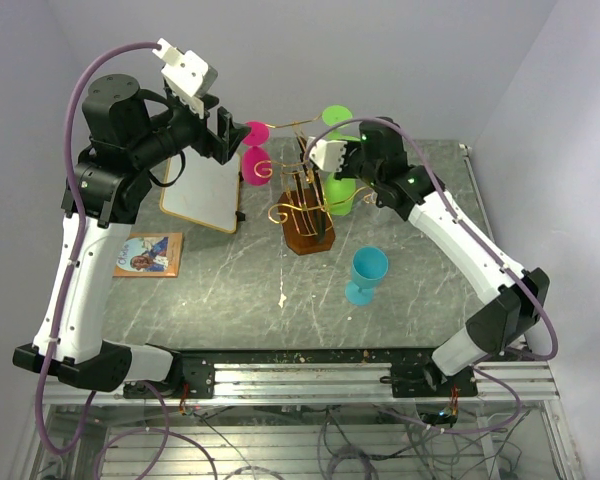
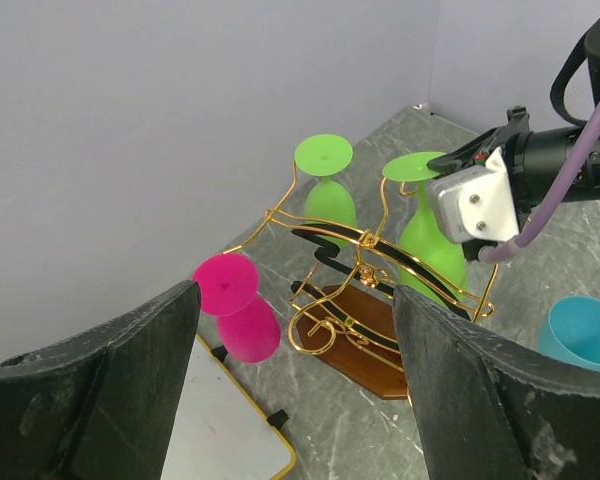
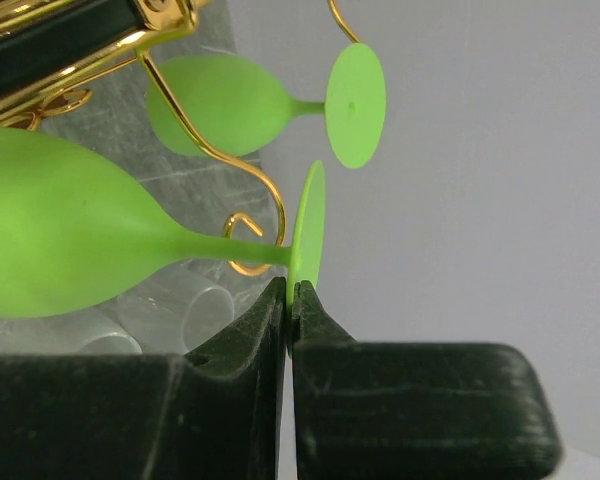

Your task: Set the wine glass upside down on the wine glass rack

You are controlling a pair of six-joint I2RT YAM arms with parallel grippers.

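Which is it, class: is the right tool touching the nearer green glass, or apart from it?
Touching. The right wrist view shows the right tool pinching the lower edge of the foot of the nearer green glass, with no gap visible.

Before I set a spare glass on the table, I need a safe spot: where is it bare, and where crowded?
Bare: the table's near middle, between the picture card and the blue glass, in front of the rack. Crowded: around the rack, with the white board, pink glass, far green glass, left gripper, and right gripper pinching the near green glass.
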